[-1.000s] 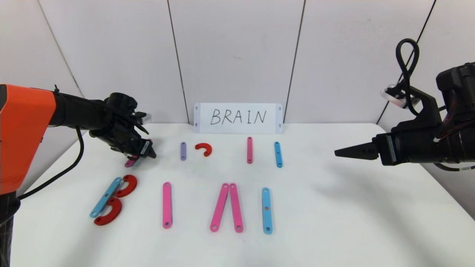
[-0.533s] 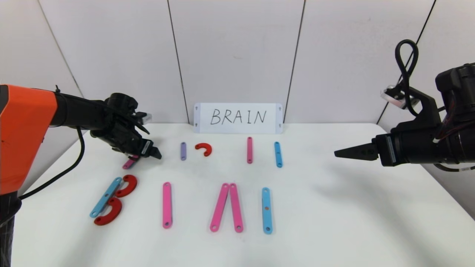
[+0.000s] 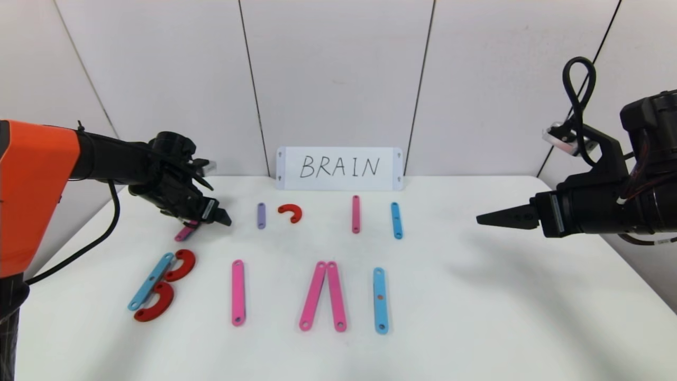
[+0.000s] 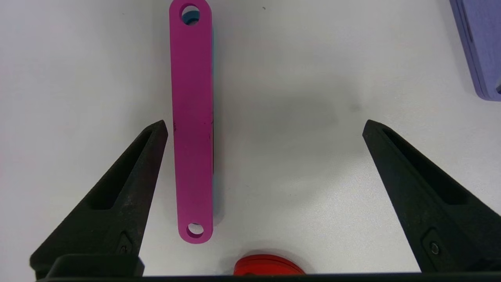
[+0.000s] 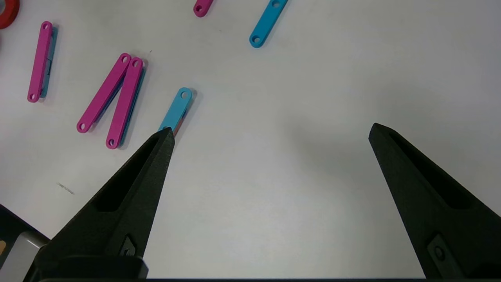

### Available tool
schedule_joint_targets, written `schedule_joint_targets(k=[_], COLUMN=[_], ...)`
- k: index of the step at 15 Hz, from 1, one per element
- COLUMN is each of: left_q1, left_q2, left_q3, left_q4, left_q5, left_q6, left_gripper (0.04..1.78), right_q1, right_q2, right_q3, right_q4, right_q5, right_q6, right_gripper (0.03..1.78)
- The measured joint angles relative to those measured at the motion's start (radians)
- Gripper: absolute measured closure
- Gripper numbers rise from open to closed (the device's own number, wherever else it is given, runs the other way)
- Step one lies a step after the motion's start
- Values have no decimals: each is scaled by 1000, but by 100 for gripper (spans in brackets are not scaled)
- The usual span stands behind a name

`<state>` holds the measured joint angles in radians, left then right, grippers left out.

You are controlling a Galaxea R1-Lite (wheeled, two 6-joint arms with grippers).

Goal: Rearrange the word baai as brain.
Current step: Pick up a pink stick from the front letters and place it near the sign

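Left claw (image 3: 211, 218) spread wide, low over the tabletop (image 3: 476, 317), left of the white card (image 3: 339, 168); short pink strip (image 4: 192, 121) lying flat inside one open finger (image 4: 129, 176), gripped by nothing. Letter row (image 3: 264, 293) below the card: blue-and-red B, pink bar, pink wedge, blue bar. Spare purple strip (image 3: 261, 215) and red curve (image 3: 290, 212) just under the card. Right claw (image 3: 500, 218) spread, idle, right of the card. Step judged: fetching parts for the R. Next: probably re-centring over a piece, then closing.
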<state>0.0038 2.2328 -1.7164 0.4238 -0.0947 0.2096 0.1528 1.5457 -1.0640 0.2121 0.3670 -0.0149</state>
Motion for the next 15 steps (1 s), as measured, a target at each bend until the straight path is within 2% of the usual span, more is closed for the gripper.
schedule_joint_targets(k=[3,7,9,13,15], left_q1=[0,-38,-88,-230,-298], left_q2=[-38,-146,-214,-374,-432], left_q3=[15,103,182,371,458], left_q4=[6,16,7,3,2], left_q5=[0,50,110,161,229], left_q6=[-11,-133,-223,-439,-526], left_gripper=[7,7,7,7,7], right_q1=[0,0,0,-1,-1], right_q2=[0,0,0,0,0], right_q3=[0,0,0,0,0], right_q4=[0,0,0,0,0], right_q5=[0,-2,-2,-2,-1], right_q6=[0,1,1,2,1], right_gripper=[7,7,7,7,7])
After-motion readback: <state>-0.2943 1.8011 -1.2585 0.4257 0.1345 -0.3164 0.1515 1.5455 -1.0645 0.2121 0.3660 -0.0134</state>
